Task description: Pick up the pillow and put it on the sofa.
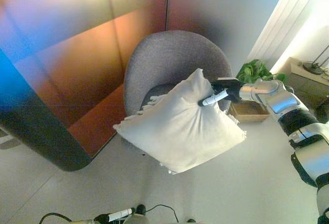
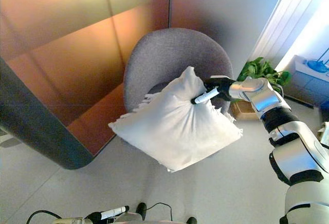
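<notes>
A soft white square pillow (image 1: 180,126) with a fringed edge hangs tilted, one corner pointing to 12 o'clock, in front of a round grey fabric sofa (image 1: 169,59). The right hand (image 1: 222,93) grips its creased upper edge, fingers (image 1: 213,99) pinching the cloth. The left hand (image 1: 115,215) shows at 6 o'clock, fingers relaxed. A green plant (image 1: 255,71) stands at 3 o'clock on the pale floor (image 1: 247,183).

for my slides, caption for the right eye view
Right hand pinches a white pillow by its top edge, holding it over the grey chair.
</notes>
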Available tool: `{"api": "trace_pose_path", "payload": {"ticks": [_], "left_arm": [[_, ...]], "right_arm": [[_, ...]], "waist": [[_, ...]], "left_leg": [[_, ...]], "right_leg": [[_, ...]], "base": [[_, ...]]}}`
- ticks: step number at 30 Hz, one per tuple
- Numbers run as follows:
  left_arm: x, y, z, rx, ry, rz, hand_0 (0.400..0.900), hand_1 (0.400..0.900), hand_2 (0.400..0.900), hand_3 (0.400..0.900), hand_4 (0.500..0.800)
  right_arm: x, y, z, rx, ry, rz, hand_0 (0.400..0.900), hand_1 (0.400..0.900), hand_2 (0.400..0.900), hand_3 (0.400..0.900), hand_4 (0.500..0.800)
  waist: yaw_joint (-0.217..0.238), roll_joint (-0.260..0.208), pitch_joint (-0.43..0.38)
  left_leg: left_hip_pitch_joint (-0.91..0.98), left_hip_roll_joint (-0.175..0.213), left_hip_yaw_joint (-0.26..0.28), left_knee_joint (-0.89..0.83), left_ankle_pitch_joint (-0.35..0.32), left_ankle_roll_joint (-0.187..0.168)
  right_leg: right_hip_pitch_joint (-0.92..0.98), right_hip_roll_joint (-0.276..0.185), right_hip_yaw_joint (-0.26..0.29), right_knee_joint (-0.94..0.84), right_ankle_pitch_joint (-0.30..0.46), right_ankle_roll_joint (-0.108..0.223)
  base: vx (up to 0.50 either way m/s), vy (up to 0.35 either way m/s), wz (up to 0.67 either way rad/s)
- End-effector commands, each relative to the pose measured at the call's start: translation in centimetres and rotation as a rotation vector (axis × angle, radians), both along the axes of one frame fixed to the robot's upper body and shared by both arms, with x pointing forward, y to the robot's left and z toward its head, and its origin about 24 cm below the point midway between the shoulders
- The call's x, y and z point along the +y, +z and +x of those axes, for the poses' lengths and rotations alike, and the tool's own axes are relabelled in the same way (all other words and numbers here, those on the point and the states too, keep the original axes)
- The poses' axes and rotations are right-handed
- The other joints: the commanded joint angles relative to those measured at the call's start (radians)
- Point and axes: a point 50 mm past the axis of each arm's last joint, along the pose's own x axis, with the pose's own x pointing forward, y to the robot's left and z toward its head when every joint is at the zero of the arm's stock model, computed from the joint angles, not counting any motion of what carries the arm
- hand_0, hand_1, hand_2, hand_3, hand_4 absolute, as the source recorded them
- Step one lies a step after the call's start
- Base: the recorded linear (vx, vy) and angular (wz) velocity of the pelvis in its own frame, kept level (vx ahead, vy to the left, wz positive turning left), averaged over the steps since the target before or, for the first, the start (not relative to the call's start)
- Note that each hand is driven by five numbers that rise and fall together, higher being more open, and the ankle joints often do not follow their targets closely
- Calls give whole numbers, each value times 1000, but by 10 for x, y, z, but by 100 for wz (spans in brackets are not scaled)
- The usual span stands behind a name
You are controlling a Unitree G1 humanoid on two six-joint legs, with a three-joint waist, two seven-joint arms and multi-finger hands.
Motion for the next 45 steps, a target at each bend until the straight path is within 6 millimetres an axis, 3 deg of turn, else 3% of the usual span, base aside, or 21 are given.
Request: {"api": "trace_pose_path", "payload": {"ticks": [1,10,11,12,17,33,40,45], "left_arm": [[-16,-10,-44,224,-11,-67,900,900,900,900,800],[-6,-8,-48,229,-9,-43,900,900,900,900,800],[-5,-7,-47,222,-9,-43,900,900,900,900,800],[-4,-7,-47,217,-9,-44,900,900,900,900,800],[-2,-6,-40,175,-21,-54,900,900,900,900,800],[2,-1,-22,71,-55,-78,900,900,900,900,800],[4,-1,-24,68,-74,-75,900,900,900,900,800],[4,0,-21,55,-78,-86,900,900,900,900,800]], "right_arm": [[-11,144,14,-459,-171,178,400,400,400,400,500],[-58,166,5,-551,-497,80,400,400,400,400,500],[-65,170,2,-578,-565,55,692,692,692,692,675],[-73,172,-1,-580,-613,35,900,900,900,900,800],[-86,179,-9,-555,-685,-6,900,900,900,900,800],[-96,179,-15,-518,-597,-116,900,900,900,900,800],[-104,162,-17,-462,-566,-159,900,900,900,900,800],[-113,134,-19,-412,-546,-172,900,900,900,900,800]], "waist": [[21,-37,-34],[55,-48,6],[56,-47,12],[56,-45,14],[60,-39,36],[52,-32,81],[45,-31,71],[29,-26,53]], "left_leg": [[42,-33,20,-6,-93,-11],[14,-25,-15,-6,-90,-6],[10,-23,-16,-6,-89,-7],[8,-22,-18,-6,-91,-7],[-19,-20,-22,-6,-88,-6],[-65,-11,-10,-6,-86,-12],[-58,-11,1,-6,-89,-13],[-52,-10,11,-6,-93,-13]], "right_leg": [[81,6,-39,-1,-54,38],[58,13,-46,3,-53,37],[54,14,-45,4,-53,38],[51,14,-44,5,-53,39],[28,13,-41,3,-54,41],[-20,9,-36,-1,-56,37],[-18,5,-38,-1,-57,39],[-18,3,-32,-1,-57,44]], "base": [[104,41,20],[27,-5,13],[-7,-5,5],[-1,-2,4],[-47,-6,-1],[-56,-25,-4],[-17,-5,-4],[-37,-7,-8]]}}
